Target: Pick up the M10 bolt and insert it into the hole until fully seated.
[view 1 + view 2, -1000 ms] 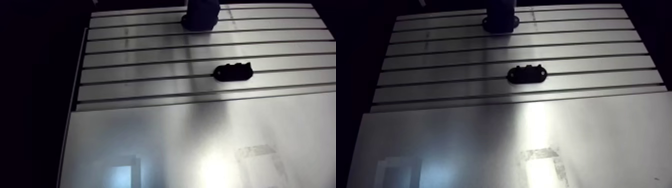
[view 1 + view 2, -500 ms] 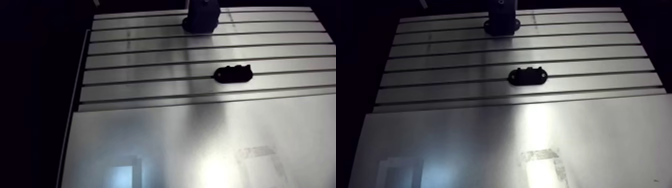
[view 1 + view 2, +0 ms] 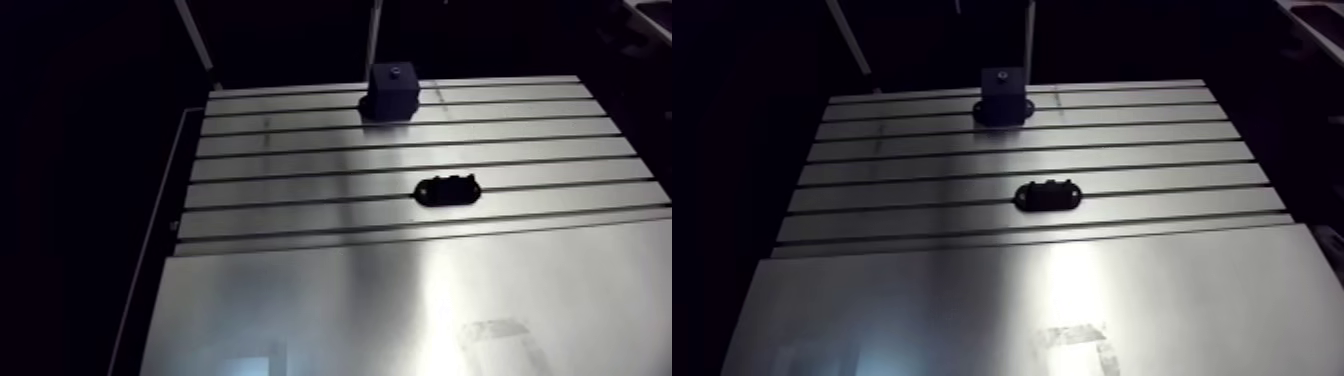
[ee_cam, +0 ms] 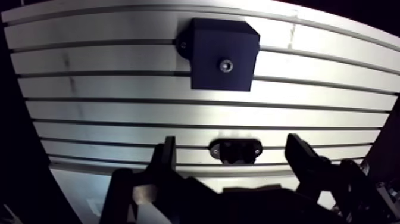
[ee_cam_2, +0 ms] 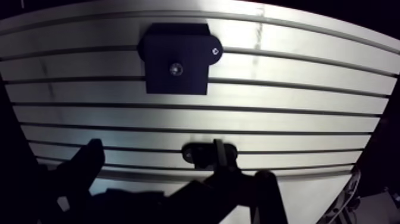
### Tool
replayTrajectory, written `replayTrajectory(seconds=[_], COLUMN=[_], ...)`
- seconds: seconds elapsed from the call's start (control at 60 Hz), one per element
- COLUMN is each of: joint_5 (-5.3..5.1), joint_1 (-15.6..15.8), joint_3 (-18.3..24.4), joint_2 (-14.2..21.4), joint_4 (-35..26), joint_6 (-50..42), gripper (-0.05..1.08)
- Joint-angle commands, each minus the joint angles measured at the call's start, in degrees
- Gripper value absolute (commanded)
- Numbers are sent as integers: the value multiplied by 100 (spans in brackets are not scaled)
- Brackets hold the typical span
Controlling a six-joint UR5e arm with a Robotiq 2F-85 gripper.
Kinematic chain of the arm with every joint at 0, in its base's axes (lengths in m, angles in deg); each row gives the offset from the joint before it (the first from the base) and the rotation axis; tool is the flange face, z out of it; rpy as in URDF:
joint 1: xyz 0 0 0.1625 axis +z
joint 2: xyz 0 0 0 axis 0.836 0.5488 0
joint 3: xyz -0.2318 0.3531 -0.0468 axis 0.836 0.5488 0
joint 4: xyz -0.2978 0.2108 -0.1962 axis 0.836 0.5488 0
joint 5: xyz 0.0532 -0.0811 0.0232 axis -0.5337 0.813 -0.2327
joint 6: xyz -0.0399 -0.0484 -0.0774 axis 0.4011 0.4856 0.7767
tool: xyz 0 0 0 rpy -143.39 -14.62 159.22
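Holding: nothing. The two-finger gripper (image 4: pixel 231 143) has its dark fingers (image 4: pixel 165 156) spread wide apart, and only the table surface and what lies on it shows in the gap.
Gripper place: in the wrist view it hangs above the table, clear of the surface, touching neither of the two dark things ahead of it.
Table: a slotted aluminium table (image 3: pixel 280 165) with long straight grooves running across it. A smooth bright metal sheet (image 3: pixel 350 300) adjoins the grooved part on the side nearer the arm camera.
Block: a dark square block (image 3: pixel 392 90) stands upright on the far rows of the grooved part, well ahead of the gripper. A small rounded tab with a hole sticks out at the base on each of two opposite sides.
Spot on block: a small round shiny spot (image 4: pixel 225 65) sits at the middle of the block's top face. Whether it is an open hole or a bolt head cannot be told.
Oval piece: a small black oval piece (image 3: pixel 449 189) lies flat on the grooved part, well apart from the block and nearer the smooth sheet. In the wrist view it shows just ahead of the gripper, in line with the gap between the fingers, with a small hole near each end.
Bolt: the M10 bolt cannot be picked out with certainty, so its place cannot be told.
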Motion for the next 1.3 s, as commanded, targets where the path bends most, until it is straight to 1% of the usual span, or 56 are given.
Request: replayTrajectory(seconds=[0.017, 0.1, 0.133, 0.15, 0.167, 0.183, 0.2, 0.217, 0.233, 0.25, 0.3, 0.433, 0.483, 0.567, 0.65, 0.783, 0.967, 0.983, 1.0, 1.017, 1.033, 1.05, 1.067, 1.083, 1.1, 1.15, 1.183, 1.3], joint_5=[16, 17, 17, 17, 17, 17, 17, 17, 17, 17, 17, 17, -7, -18, -26, -86, -104, -143, -143, -178, -178, -229, -229, -266, -266, -321, -341, -343], joint_1=[-21, -21, -21, -21, -21, -21, -21, -21, -21, -21, -21, -21, -13, -19, -21, -12, -21, -21, -21, -13, -13, -12, -12, -12, -12, 3, 23, 31], joint_3=[-669, -846, -997, -997, -1068, -1068, -1130, -1130, -1192, -1192, -1299, -1436, -1449, -1451, -1449, -1489, -1563, -1549, -1549, -1539, -1539, -1530, -1530, -1521, -1521, -1520, -1520, -1536], joint_2=[1023, 1189, 1341, 1341, 1426, 1426, 1514, 1514, 1602, 1602, 1745, 1978, 2043, 2146, 2202, 2249, 2259, 2252, 2252, 2250, 2250, 2250, 2250, 2250, 2250, 2250, 2250, 2274], joint_4=[1, 3, 3, 3, 10, 10, 11, 11, 11, 11, 11, 105, 125, 126, 133, 126, 126, 126, 126, 126, 126, 126, 126, 126, 126, 126, 118, 117], joint_6=[39, 39, 39, 39, 39, 39, 39, 39, 39, 39, 39, 48, 48, 48, 48, 39, 39, 39, 39, 47, 47, 40, 40, 47, 47, 40, 39, 32], gripper=[0, 0, 0, 0, 0, 0, 0, 0, 0, 0, 0, 0, 0, 0, 0, 0, 0, 0, 0, 0, 0, 0, 0, 0, 0, 0, 0, 0])
